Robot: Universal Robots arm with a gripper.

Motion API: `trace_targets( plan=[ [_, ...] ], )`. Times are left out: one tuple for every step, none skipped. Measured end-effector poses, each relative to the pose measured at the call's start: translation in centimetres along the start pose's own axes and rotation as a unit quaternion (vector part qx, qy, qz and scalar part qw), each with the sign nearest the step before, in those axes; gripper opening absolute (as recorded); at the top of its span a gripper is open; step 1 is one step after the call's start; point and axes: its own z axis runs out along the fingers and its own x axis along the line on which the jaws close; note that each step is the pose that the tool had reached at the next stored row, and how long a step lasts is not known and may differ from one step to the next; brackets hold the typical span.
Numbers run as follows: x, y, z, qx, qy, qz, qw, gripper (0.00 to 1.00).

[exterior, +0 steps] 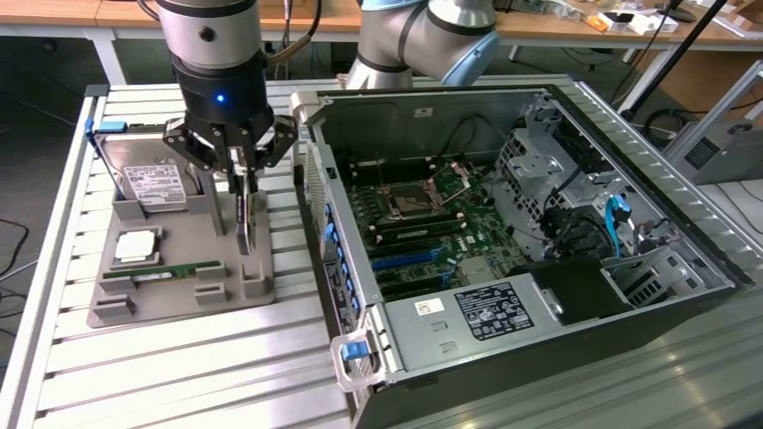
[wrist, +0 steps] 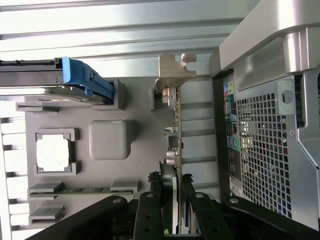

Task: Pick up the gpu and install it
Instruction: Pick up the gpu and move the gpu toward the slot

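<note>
Grip: the gripper (exterior: pixel 242 170) is pinching the gpu (exterior: pixel 245 223) by its upper edge, one of the fingers (wrist: pixel 152 210) on each face of the thin board. This hold suits a card standing on edge.
Card position: upright under the gripper, at the side of the grey holder (exterior: pixel 179 304) nearest the computer case (exterior: pixel 667 295). Its silver bracket (wrist: pixel 175 70) is at the far end from the fingers in the wrist view. I cannot tell whether it is clear of its slot.
Holder contents: hard drive (exterior: pixel 155 183), processor (exterior: pixel 135 246) and RAM stick (exterior: pixel 161 270), each seated in its own recess and kept apart for separate picking.
Case: lying on its side with the panel off, so the motherboard (exterior: pixel 441 223) faces up for access from above.
Progress: judged early. The card is gripped but well apart from the motherboard.
</note>
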Motion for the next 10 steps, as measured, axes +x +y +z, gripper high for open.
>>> trace_targets(
  plan=[
    [0.0,0.0,-0.03,0.0,0.0,0.0,1.0,0.27],
    [0.0,0.0,-0.05,0.0,0.0,0.0,1.0,0.27],
    [0.0,0.0,-0.08,0.0,0.0,0.0,1.0,0.27],
    [0.0,0.01,-0.12,0.0,0.0,0.0,1.0,0.27],
    [0.0,0.01,-0.14,0.0,0.0,0.0,1.0,0.27],
    [0.0,0.01,-0.17,-0.0001,0.0,0.0,1.0,0.27],
    [0.0,0.01,-0.22,-0.0001,0.0,0.0,1.0,0.27],
    [-0.01,0.01,-0.25,0.0,0.0,0.0,1.0,0.27],
    [-0.01,0.01,-0.27,0.0,-0.0001,0.0,1.0,0.27],
    [-0.01,0.01,-0.29,-0.0001,0.0,0.0,1.0,0.27]
  ],
)
